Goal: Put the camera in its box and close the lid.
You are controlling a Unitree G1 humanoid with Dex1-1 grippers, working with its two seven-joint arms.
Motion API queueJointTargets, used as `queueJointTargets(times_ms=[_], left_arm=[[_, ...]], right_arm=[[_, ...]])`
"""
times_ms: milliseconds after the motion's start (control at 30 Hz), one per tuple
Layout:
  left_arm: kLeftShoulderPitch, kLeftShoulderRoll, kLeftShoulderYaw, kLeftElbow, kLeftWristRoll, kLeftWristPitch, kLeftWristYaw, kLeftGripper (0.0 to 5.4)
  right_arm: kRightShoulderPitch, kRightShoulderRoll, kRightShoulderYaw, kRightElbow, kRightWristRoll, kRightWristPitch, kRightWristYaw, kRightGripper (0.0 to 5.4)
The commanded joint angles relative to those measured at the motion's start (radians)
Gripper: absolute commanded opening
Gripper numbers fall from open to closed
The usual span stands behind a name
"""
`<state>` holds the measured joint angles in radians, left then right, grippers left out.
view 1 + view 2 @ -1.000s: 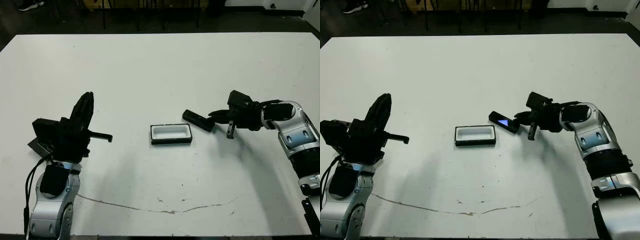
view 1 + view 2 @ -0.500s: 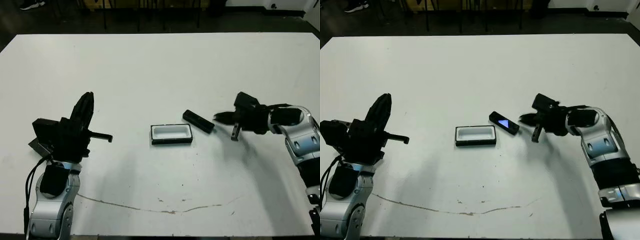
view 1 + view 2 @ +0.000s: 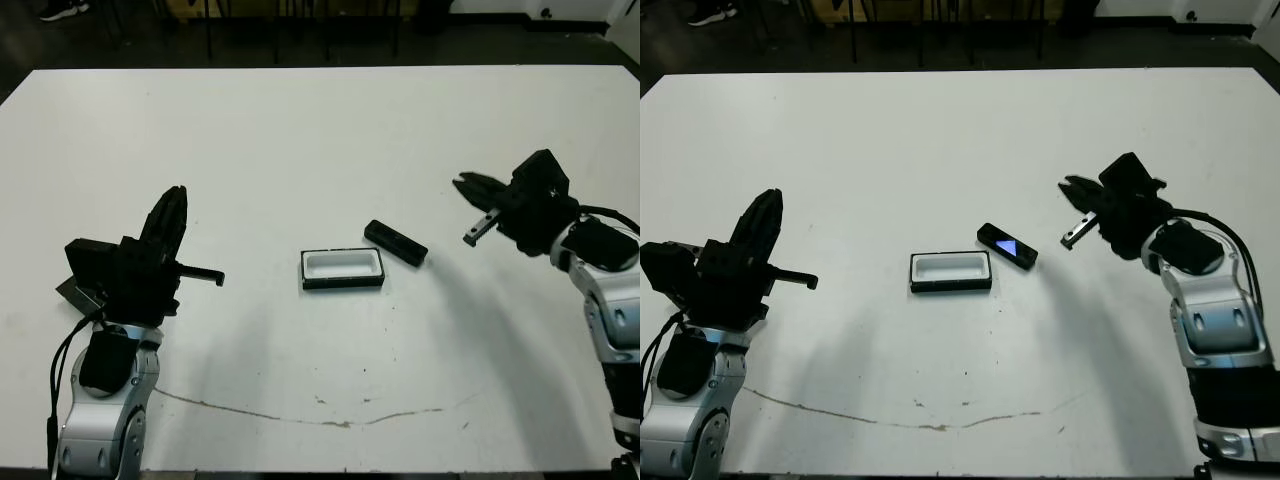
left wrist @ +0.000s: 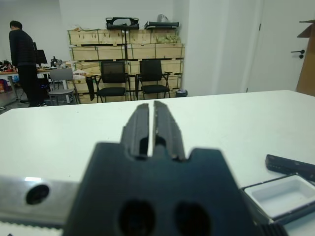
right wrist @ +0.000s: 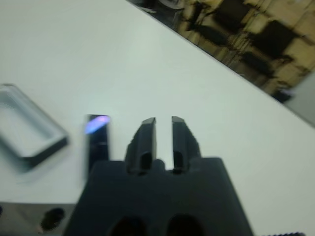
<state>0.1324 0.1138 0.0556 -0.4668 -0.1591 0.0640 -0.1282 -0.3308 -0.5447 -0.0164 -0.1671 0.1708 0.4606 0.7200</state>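
Camera: lay on desk just beside box, not yet in.
Box: empty, unlidded.
Right claw: slightly apart, empty.
Left claw: nearly together, empty.

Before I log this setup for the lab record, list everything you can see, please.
table: one, white, with a thin dark crack line near the front edge
box: one, black rim and white lining, open and empty, mid-table
camera: one, black bar, lying on the table just right of the box, not touching it
chairs: two, black, beyond the table
stacked crates: several, tan, behind the chairs
person: one, dark clothes, standing far back
left gripper: one, black, over the table's left side, jaws shut to a slit
right gripper: one, black, raised right of the camera, jaws open, holding nothing
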Motion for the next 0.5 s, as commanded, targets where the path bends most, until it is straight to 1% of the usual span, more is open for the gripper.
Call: queueJointTargets(times_ms=[33, 100, 200, 333, 433, 500], left_arm=[[0.016, 0.006, 0.005, 0.014, 0.005, 0.009, -0.003, 0.00], [0.016, 0.009, 0.005, 0.014, 0.005, 0.010, -0.006, 0.00], [0.015, 0.008, 0.005, 0.011, 0.004, 0.014, -0.005, 0.00], [0.013, 0.007, 0.006, 0.014, 0.004, 0.011, -0.007, 0.00], [0.012, 0.008, 0.006, 0.016, 0.007, 0.009, -0.008, 0.00], [0.011, 0.008, 0.006, 0.017, 0.007, 0.008, -0.008, 0.00]], right_arm=[[0.023, -0.030, 0.005, -0.006, 0.073, 0.023, 0.092, 0.91], [0.015, -0.055, 0.019, 0.001, 0.100, 0.029, 0.151, 1.27], [-0.003, -0.086, 0.045, 0.021, 0.104, 0.037, 0.197, 1.80], [-0.036, -0.105, 0.092, 0.121, 0.068, -0.023, 0.245, 2.51], [-0.048, -0.101, 0.114, 0.183, 0.041, -0.065, 0.248, 3.03], [-0.052, -0.090, 0.122, 0.221, 0.033, -0.111, 0.255, 3.38]])
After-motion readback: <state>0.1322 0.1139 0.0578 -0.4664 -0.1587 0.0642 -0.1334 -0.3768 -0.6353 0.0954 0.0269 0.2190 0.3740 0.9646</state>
